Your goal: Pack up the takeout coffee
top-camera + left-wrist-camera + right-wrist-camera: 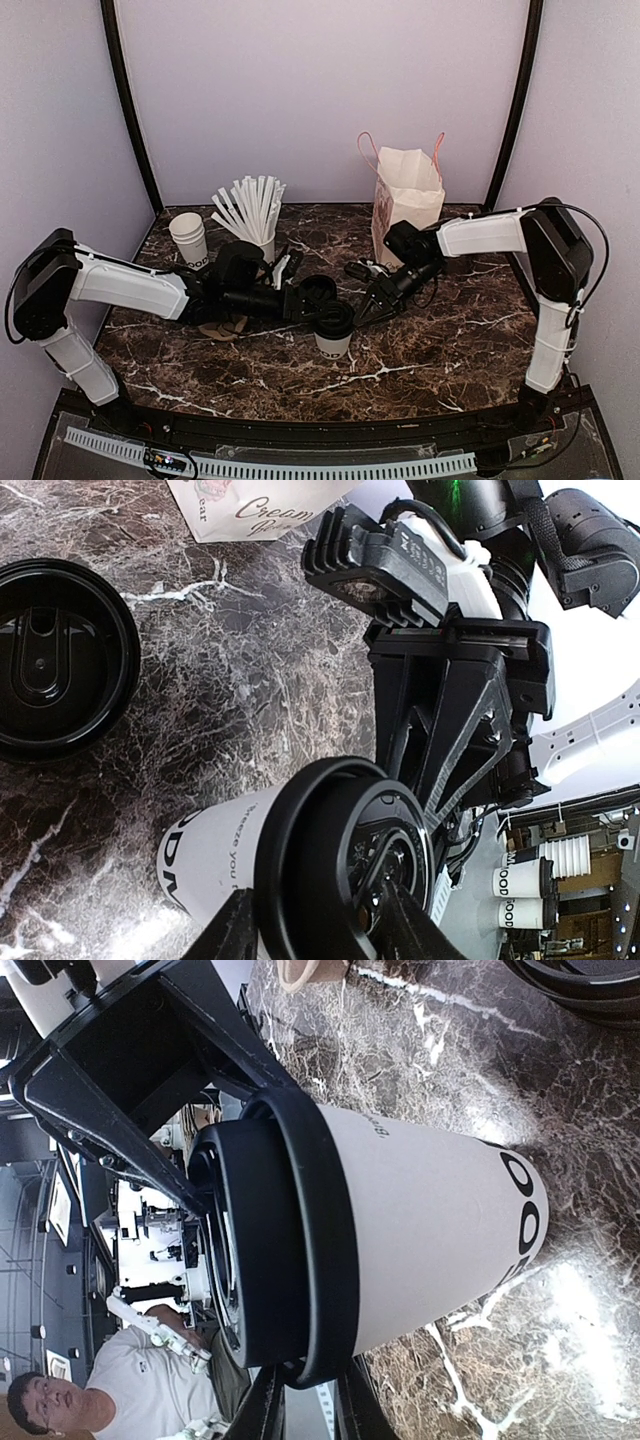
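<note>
The takeout coffee (pixel 333 332), a small white cup with a black dome lid, stands upright on the marble table near the front middle. It shows large in the left wrist view (pixel 225 855) and the right wrist view (pixel 420 1230). My left gripper (pixel 322 305) reaches in from the left, and its fingers (pixel 235 930) straddle the lid and grip it. My right gripper (pixel 366 310) comes in from the right, and its fingers (pixel 262 1412) stand close together on the lid's rim. The white paper bag (pixel 405 200) stands open at the back right.
A white cup bristling with straws (pixel 255 215) and a lidless stack of cups (pixel 188 238) stand at the back left. A stack of black lids (pixel 60 660) lies just behind the coffee. A tan object (pixel 222 328) lies under my left arm.
</note>
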Robot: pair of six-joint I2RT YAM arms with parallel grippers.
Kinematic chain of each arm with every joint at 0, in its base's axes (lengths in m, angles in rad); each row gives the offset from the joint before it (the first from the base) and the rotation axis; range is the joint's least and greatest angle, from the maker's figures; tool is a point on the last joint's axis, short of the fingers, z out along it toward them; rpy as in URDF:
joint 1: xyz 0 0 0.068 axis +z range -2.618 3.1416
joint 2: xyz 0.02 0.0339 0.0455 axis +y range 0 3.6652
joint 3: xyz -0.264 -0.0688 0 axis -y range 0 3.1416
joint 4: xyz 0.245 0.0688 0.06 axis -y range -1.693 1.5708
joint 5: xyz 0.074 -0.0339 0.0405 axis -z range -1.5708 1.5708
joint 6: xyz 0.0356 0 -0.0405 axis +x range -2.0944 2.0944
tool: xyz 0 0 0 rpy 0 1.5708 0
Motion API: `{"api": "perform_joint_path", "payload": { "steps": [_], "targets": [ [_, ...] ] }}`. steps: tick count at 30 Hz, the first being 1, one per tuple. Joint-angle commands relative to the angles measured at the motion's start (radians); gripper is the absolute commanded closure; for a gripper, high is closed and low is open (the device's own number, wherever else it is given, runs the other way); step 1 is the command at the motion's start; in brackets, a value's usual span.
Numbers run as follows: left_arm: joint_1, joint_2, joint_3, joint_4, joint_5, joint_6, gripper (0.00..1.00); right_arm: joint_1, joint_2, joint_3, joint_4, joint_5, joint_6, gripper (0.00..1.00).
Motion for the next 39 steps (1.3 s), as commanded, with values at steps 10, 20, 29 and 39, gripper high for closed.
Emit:
{"api": "perform_joint_path", "payload": {
  "steps": [10,20,29,39],
  "targets": [
    [-0.029,-0.095,0.051,-0.179,-0.029,0.151,0.48,0.001,-0.049,0.18,-0.056,0.358,-0.218,0.61],
    [-0.028,-0.124,0.154,-0.222,-0.027,0.163,0.41,0.001,-0.056,0.195,-0.079,0.306,-0.245,0.54],
    [-0.028,-0.095,0.219,-0.375,-0.098,0.244,0.38,0.003,-0.052,0.195,-0.06,0.298,-0.244,0.53],
    [-0.012,0.003,0.429,-0.581,-0.138,0.462,0.32,0.002,-0.124,0.157,-0.059,0.311,-0.276,0.47]
  ]
}}
